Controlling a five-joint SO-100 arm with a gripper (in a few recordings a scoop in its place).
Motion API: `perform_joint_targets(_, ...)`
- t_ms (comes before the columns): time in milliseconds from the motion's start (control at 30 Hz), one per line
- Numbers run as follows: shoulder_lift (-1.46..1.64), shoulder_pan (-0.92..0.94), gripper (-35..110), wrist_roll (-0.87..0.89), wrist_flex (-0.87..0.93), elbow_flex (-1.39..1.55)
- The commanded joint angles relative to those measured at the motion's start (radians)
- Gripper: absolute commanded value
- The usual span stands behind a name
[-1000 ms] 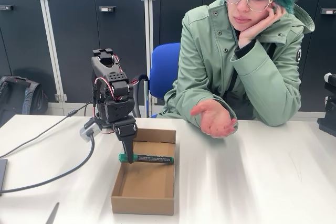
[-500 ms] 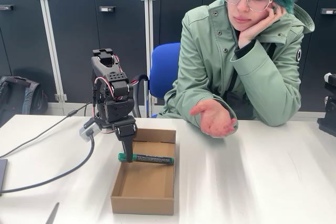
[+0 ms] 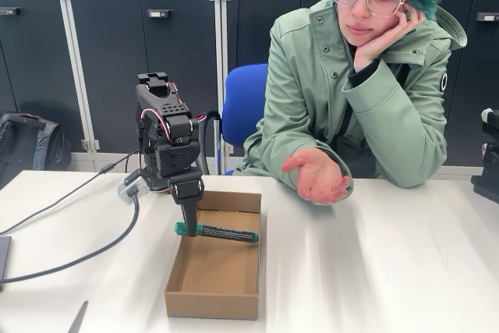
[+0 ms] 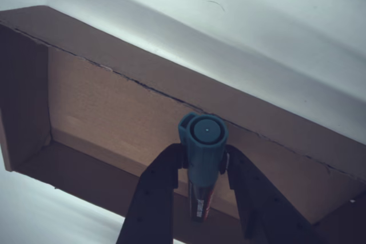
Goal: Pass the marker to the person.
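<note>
The marker (image 3: 222, 232), black with a green cap at its left end, slants in an open cardboard box (image 3: 214, 295), its cap end raised. My gripper (image 3: 188, 229) points straight down into the box and is shut on the marker near the cap. In the wrist view the green cap (image 4: 203, 147) faces the camera, clamped between my two dark fingers (image 4: 157, 192). The person (image 3: 366, 91) sits behind the table at the right, chin on one hand, the other hand (image 3: 318, 175) held out palm up above the table, right of the box.
A grey cable (image 3: 78, 255) runs over the white table (image 3: 390, 271) left of the box. A blue chair (image 3: 243, 107) stands behind my arm, dark cabinets (image 3: 140, 60) behind that. A black device (image 3: 490, 157) sits at the right edge.
My gripper has lifted the marker slightly, so its cap end is now a little higher in the box. The person's open hand stays where it was.
</note>
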Motion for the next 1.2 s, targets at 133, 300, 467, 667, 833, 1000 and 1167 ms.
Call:
perform_joint_targets(133, 0.127, -0.063, -5, 0.026, 0.084, -0.038)
perform_joint_targets(300, 0.224, -0.097, -5, 0.055, 0.115, 0.014)
perform_joint_targets(467, 0.362, -0.153, -5, 0.061, 0.155, 0.081)
perform_joint_targets(667, 0.509, -0.225, -5, 0.061, 0.204, 0.115)
perform_joint_targets(833, 0.623, -0.278, -5, 0.057, 0.225, 0.133)
perform_joint_targets(1000, 0.718, -0.334, -5, 0.048, 0.250, 0.144)
perform_joint_targets(1167, 0.816, -0.377, -5, 0.032, 0.245, 0.150)
